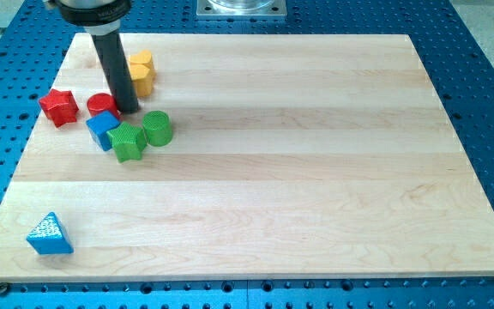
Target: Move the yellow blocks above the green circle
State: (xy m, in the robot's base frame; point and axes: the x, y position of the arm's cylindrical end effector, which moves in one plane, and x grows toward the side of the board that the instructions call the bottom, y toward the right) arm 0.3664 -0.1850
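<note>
Two yellow blocks [141, 72] sit close together near the view's top left, partly hidden by my rod; their shapes are hard to make out. The green circle [157, 128] lies below and slightly right of them. My tip [129, 109] rests on the board between the yellow blocks and the green circle, just right of the red circle [101, 105] and above the green star-shaped block [127, 142].
A red star-shaped block [58, 106] lies at the left edge. A blue block [103, 130] touches the green block's left side. A blue triangle [50, 234] sits at the view's bottom left. The wooden board [316, 172] lies on a blue perforated table.
</note>
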